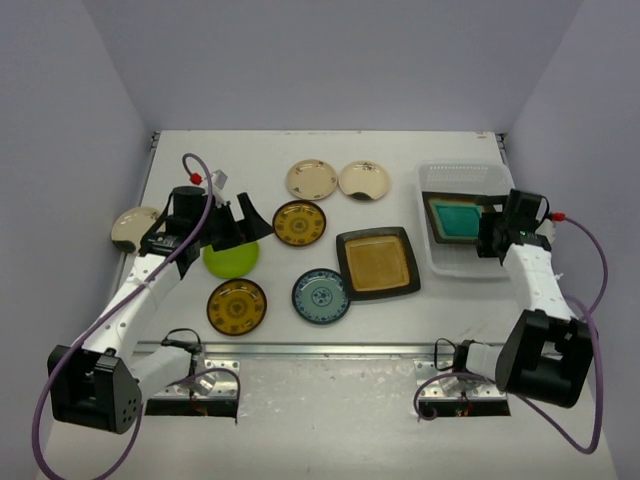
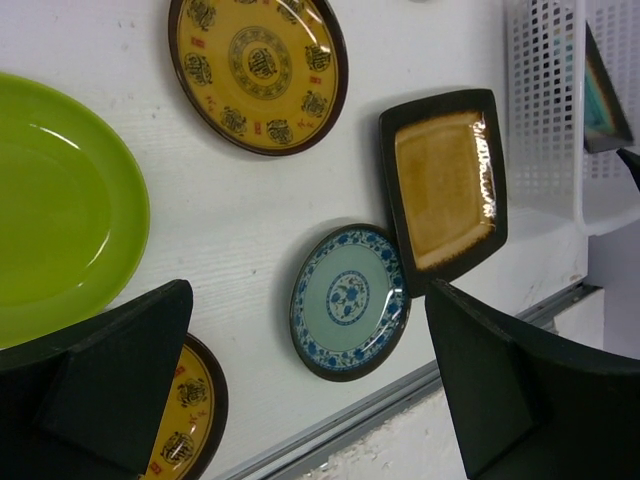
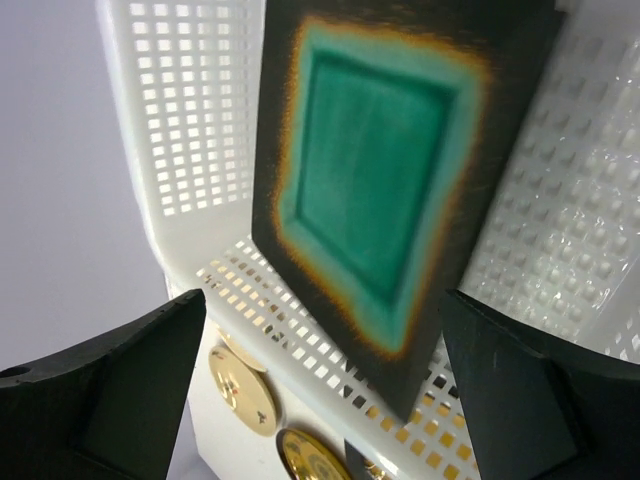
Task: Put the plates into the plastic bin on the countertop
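The plastic bin (image 1: pixel 463 178) stands at the right of the countertop (image 1: pixel 250 160). A square teal plate (image 1: pixel 455 217) leans tilted inside it, also shown in the right wrist view (image 3: pixel 370 190). My right gripper (image 1: pixel 490 236) is open at the plate's near edge (image 3: pixel 320 400), with the fingers apart on either side and not touching it. My left gripper (image 1: pixel 240 222) is open and empty (image 2: pixel 310 400) above the lime green plate (image 1: pixel 231 262). On the table lie an amber square plate (image 1: pixel 377 263), a blue-white plate (image 1: pixel 321 296), two amber-patterned plates (image 1: pixel 299 223) (image 1: pixel 237 306) and two cream plates (image 1: pixel 311 179) (image 1: pixel 364 180).
A third cream plate (image 1: pixel 135 228) sits at the table's left edge, by the left arm. A metal rail (image 1: pixel 330 349) runs along the near edge. Grey walls close in the left, right and back. In the left wrist view the bin's slotted wall (image 2: pixel 545 110) is at the right.
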Controlling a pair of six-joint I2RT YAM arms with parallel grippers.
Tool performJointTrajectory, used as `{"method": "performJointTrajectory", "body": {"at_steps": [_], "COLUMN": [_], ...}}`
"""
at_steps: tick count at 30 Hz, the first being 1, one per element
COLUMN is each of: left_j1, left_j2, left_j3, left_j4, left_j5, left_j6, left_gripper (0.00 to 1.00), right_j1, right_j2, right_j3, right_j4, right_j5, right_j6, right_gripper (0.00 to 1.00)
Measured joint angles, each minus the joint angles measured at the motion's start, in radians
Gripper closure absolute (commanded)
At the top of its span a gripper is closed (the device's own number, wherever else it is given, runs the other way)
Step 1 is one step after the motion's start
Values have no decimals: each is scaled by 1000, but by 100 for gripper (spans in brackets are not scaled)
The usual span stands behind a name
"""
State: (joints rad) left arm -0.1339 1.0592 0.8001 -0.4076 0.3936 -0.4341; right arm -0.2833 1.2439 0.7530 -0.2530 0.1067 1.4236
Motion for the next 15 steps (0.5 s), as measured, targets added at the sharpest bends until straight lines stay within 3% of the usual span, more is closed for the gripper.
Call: {"method": "performJointTrajectory", "body": {"at_steps": [11,15], "left_j1": [-130,-217], "left_j2": [104,195], "left_j3": [48,95], "left_j4": [41,45], "left_j5": [-58,-103], "left_j6": [-74,-84], "left_gripper": [0,0], "right_j1": [4,6], "right_j2": [-61,-110], "right_j3": [83,70], "right_j4": [-34,-2], "right_j5": [-77,-206], "right_j6": [-166,-237], "right_gripper": [1,1]}}
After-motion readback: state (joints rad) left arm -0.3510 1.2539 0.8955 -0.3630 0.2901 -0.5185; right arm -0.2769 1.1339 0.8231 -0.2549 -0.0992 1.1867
